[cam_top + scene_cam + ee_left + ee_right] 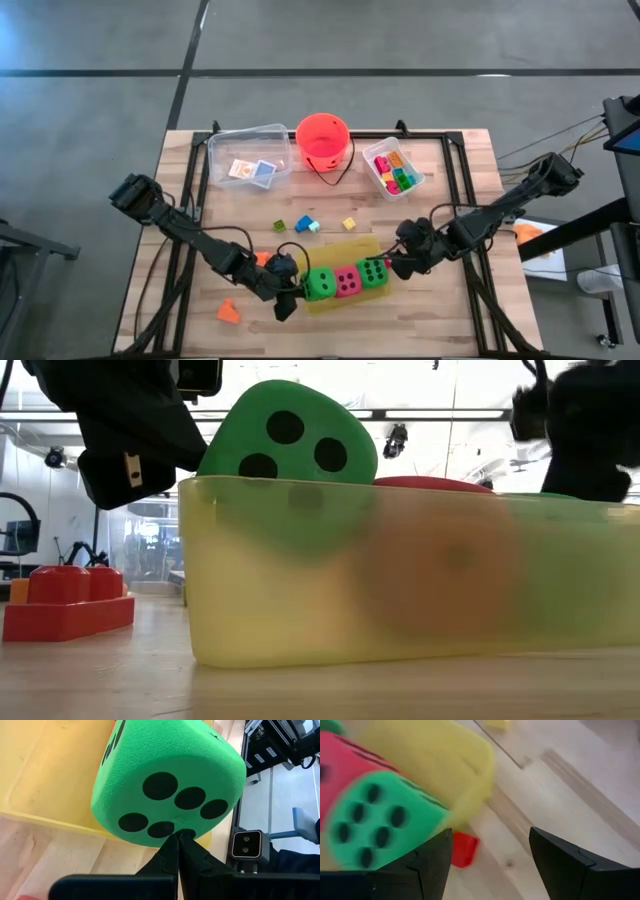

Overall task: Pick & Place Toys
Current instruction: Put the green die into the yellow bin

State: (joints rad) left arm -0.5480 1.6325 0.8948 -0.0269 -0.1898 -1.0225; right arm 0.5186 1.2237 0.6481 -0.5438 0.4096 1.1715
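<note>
Dice fill the flat yellow tray [345, 247] near the table's front edge: a green die [320, 284], a pink die [347, 281] and a second green die [373, 272] stand touching in a row along it. Bare wood lies open between the tray and the containers at the far edge, broken only by a green brick [280, 227], a blue brick [304, 224] and a yellow brick [349, 224] scattered in the middle. At the far side an orange-red bucket [323, 140] stands between two clear bins: one bin [248, 156] holds two small cards [251, 170], the other bin [394, 168] holds many coloured bricks [393, 172].

The left gripper [286, 297] sits at the tray's left end with its fingers [170, 857] pressed together, tips touching the dotted face of the nearest green die, gripping nothing. The right gripper [397, 267] sits at the tray's right end, just beside the other green die, its fingers [435, 860] spread apart with nothing between them; a small red brick [464, 849] lies on the wood next to the tray there.

An orange shape [229, 311] lies near the front left corner, and another orange piece [262, 259] lies by the left arm. The table [440, 310] is pale planked wood on a grey concrete floor. From table height, a red brick [65, 600] rests left of the translucent tray wall, with a bright workshop beyond.
</note>
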